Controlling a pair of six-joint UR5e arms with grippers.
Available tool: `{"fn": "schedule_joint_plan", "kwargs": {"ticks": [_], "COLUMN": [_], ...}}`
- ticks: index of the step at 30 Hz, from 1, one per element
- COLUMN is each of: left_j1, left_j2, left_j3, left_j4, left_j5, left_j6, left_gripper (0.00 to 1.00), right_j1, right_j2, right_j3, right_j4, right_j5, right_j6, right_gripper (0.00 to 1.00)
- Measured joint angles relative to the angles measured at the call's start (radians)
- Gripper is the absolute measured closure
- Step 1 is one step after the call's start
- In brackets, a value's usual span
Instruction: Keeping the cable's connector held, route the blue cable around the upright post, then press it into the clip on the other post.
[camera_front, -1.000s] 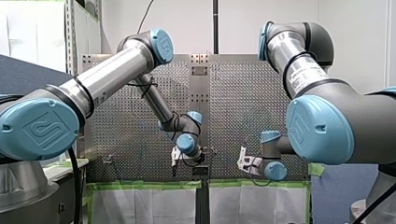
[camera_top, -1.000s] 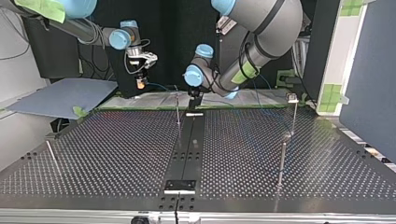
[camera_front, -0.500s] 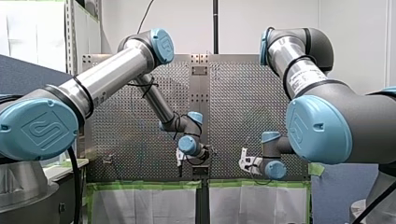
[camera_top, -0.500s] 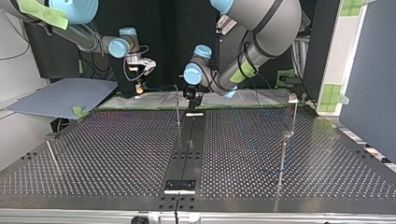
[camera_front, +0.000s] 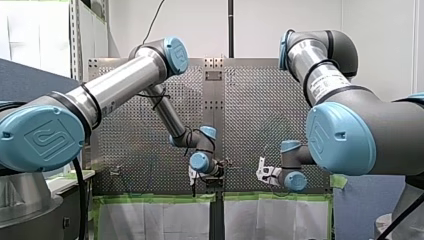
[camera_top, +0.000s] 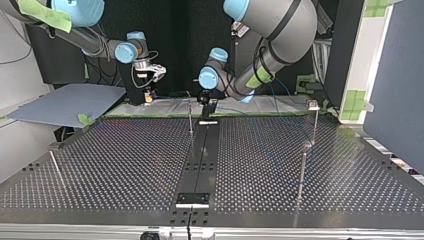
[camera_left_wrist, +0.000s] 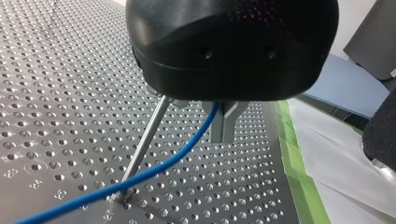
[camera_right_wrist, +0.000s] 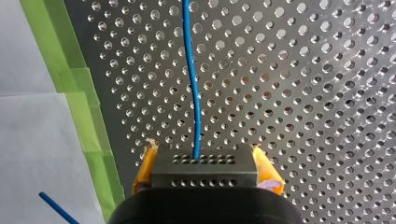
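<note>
right gripper (camera_right_wrist: 204, 162): clamped on connector (camera_right_wrist: 204, 175) | left gripper (camera_left_wrist: 223, 135): blue cable (camera_left_wrist: 154, 170) runs under it, grip cannot tell

My left pincer (camera_front: 193, 176) hangs low by the perforated bench's (camera_front: 145, 150) middle strip (camera_front: 213, 100); my right pincer (camera_front: 261, 171) sits apart, above green tape (camera_front: 272, 197).

Left wrist view: cannot see the post's (camera_left_wrist: 144, 144) top or the cable's (camera_left_wrist: 140, 176) upper end behind the left gripper's (camera_left_wrist: 223, 137) black housing, nor follow the cable past the post, where cut off. Right wrist view: barely see the right gripper's (camera_right_wrist: 205, 171) pads (camera_right_wrist: 268, 172) behind the connector (camera_right_wrist: 204, 163). Top view: cannot trace the cable across the table (camera_top: 125, 160) or make out the clip (camera_top: 313, 105) near its far right corner.
</note>
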Motion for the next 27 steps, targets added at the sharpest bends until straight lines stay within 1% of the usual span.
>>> {"fn": "schedule_joint_plan", "kwargs": {"ticks": [7, 10, 16, 23, 27], "left_j1": [0.006, 0.009, 0.015, 0.030, 0.035], "left_j2": [-0.002, -0.002, -0.002, -0.002, -0.002], "left_j3": [0.000, 0.000, 0.000, 0.001, 0.013], "left_j4": [0.002, 0.005, 0.012, 0.027, 0.032], "left_j5": [0.008, 0.023, 0.049, 0.061, 0.069], "left_j6": [-0.001, -0.004, -0.028, -0.057, -0.072], "left_gripper": [1.00, 1.00, 1.00, 1.00, 1.00], "right_j1": [0.000, 0.000, 0.000, -0.003, -0.004], "right_j2": [0.001, 0.002, 0.003, 0.006, 0.012], "right_j3": [-0.004, -0.006, -0.017, -0.023, -0.027], "right_j4": [-0.002, -0.003, -0.003, -0.011, -0.016], "right_j5": [-0.001, -0.002, -0.005, -0.006, -0.009], "right_j6": [0.000, -0.001, 0.001, 0.004, 0.003], "right_gripper": [1.00, 1.00, 1.00, 1.00, 1.00]}}
